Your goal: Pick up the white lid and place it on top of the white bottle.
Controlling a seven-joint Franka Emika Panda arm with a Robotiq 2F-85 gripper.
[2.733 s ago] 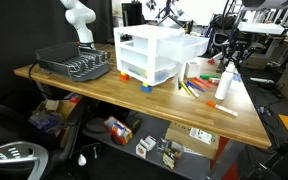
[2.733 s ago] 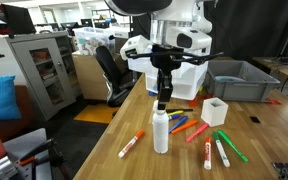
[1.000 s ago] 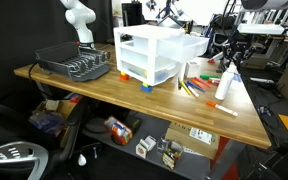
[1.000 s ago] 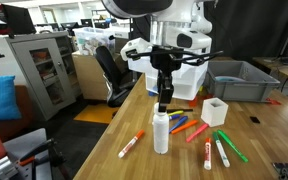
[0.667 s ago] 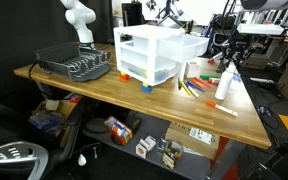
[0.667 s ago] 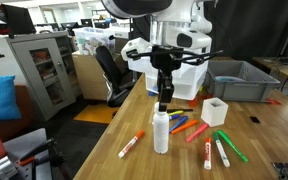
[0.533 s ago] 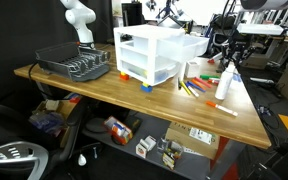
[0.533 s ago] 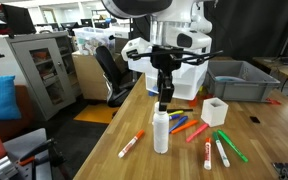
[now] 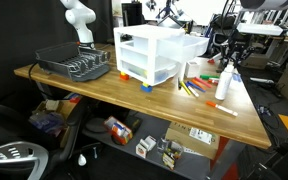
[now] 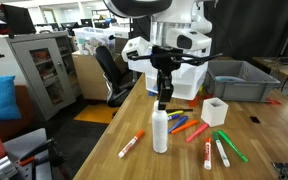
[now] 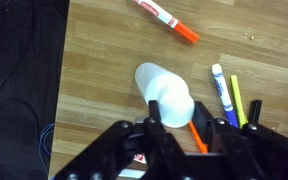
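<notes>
The white bottle (image 10: 161, 135) stands upright on the wooden table, near its edge; it also shows in an exterior view (image 9: 224, 88). My gripper (image 10: 164, 102) hangs straight above the bottle's top, fingertips on either side of it. In the wrist view the gripper (image 11: 181, 128) has its fingers closed on a round white lid (image 11: 176, 106). The lid lies in line with the bottle body (image 11: 149, 80) below it. Whether the lid touches the bottle's top I cannot tell.
Loose markers lie round the bottle: an orange-and-white one (image 10: 131, 145), a coloured bunch (image 10: 192, 126), and green and white ones (image 10: 222, 152). A small white cube box (image 10: 215, 111), a white drawer unit (image 9: 149, 55), a dish rack (image 9: 74, 66) and a grey bin (image 10: 240, 80) also stand on the table.
</notes>
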